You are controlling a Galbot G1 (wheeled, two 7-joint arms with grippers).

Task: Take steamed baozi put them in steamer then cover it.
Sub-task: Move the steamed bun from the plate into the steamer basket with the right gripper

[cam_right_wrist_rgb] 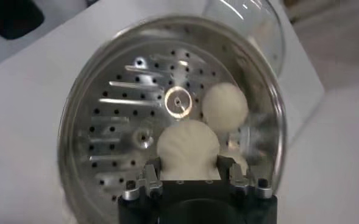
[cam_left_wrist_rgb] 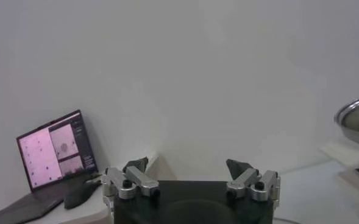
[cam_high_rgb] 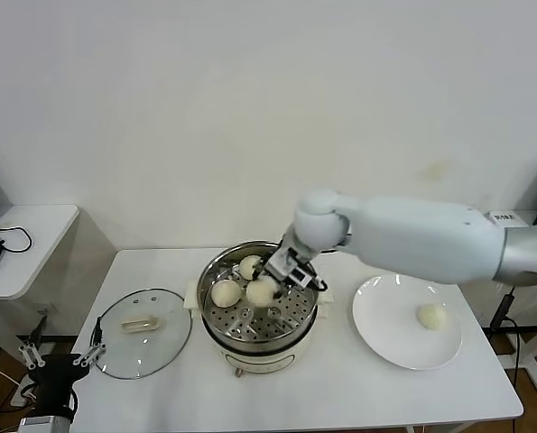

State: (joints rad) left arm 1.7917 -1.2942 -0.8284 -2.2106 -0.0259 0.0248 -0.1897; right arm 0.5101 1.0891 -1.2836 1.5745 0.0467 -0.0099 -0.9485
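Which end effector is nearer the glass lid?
Left. The left end effector hangs open off the table's front-left corner, beside the lid; the right end effector is over the steamer, gripping a baozi.

Bare lab room, plain white wall (cam_high_rgb: 205,108), white table (cam_high_rgb: 340,379), side desk laptop (cam_left_wrist_rgb: 54,149)

the steamer (cam_high_rgb: 259,311) stands mid-table (cam_high_rgb: 340,388). the cover (cam_high_rgb: 143,332) lies flat on the table to its left, a plate (cam_high_rgb: 385,338) to its right. 1 baozi (cam_high_rgb: 431,316) sits on the plate. 2 baozi (cam_high_rgb: 226,292) rest on the steamer's tray; a 3rd (cam_high_rgb: 262,291) is in the right gripper (cam_high_rgb: 273,284) over the tray. the left gripper (cam_high_rgb: 59,363) hangs off the table's left front corner.
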